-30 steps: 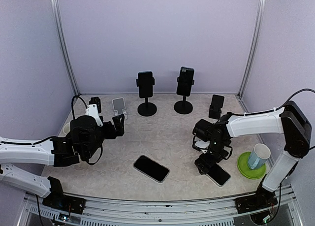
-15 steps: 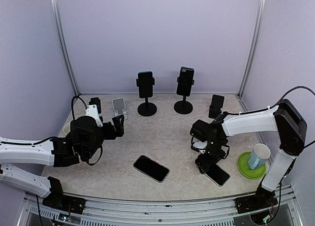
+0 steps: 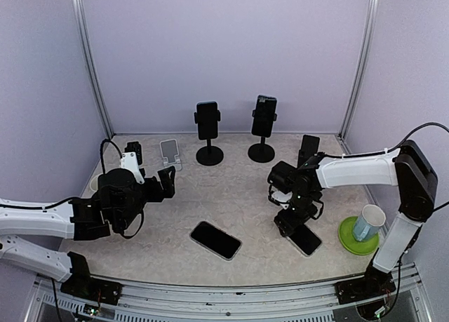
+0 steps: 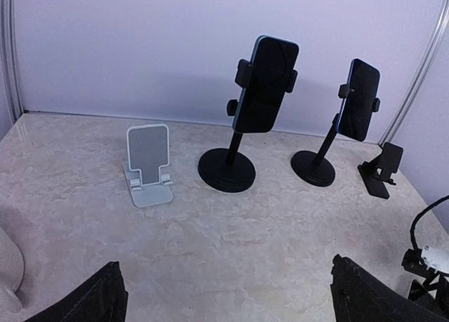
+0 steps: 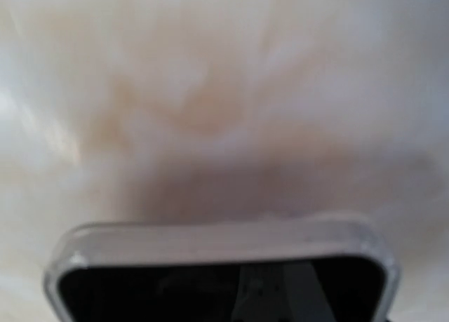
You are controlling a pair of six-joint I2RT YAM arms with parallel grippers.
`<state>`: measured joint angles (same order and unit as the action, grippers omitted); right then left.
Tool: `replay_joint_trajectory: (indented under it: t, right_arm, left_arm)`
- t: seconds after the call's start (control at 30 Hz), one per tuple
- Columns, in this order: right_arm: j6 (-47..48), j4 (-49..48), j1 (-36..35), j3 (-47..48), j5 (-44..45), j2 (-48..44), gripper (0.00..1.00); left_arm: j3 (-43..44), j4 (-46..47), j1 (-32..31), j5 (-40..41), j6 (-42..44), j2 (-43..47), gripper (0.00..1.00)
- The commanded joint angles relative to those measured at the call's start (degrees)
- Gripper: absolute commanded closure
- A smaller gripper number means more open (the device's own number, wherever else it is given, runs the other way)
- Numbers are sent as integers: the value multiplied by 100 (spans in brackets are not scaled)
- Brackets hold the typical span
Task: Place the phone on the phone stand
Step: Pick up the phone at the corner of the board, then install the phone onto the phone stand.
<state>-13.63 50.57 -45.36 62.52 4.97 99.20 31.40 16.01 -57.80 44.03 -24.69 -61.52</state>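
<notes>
Purple walls are closing in a pale, marbled table (image 3: 245, 196), and we are working at its right side. Our right gripper (image 3: 288, 218) is hanging low over the far end of a black phone (image 3: 304, 239), which is lying flat near the green coaster (image 3: 348, 241). The right wrist view is blurry and is showing only the phone's rounded end, no fingers. Still, the jaws seem to be closed on it, but we cannot tell how wide they are. Our left gripper (image 4: 224, 280) is spread wide with nothing in it, facing the stands.

We are judging this to be the pick-up step. To do it well, the fingers should be coming down on the phone's two long sides, squeezing firmly and lifting straight up, so the phone is not sliding on the smooth top. The small white stand (image 4: 149, 165) is looking bare, so it seems a good place to aim for. It is well apart from this phone.

We are counting four phones. Two are lying flat, this one and a second phone (image 3: 215, 240) near the middle. Two are clipped in the left tall stand (image 3: 208, 129) and the right tall stand (image 3: 263, 125). We are also seeing one small black stand (image 3: 308, 151) and one cup (image 3: 369, 222) on the coaster.
</notes>
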Motion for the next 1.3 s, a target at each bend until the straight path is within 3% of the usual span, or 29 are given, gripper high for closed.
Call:
replay_joint_trajectory:
  t: [0.0, 0.7, 1.27]
  right_arm:
    - [-124, -361, -38, 295, 640, -498, 58]
    - [-662, -2214, 728, 128, 2389, -1851, 57]
    - [-749, -4362, 1888, 38, 2986, -1528, 56]
  left_arm:
    - [-32, -84, -103, 156, -54, 154, 1]
    - [-63, -238, -354, 370, -179, 234, 1]
    - [-131, -350, -423, 478, -222, 364, 1]
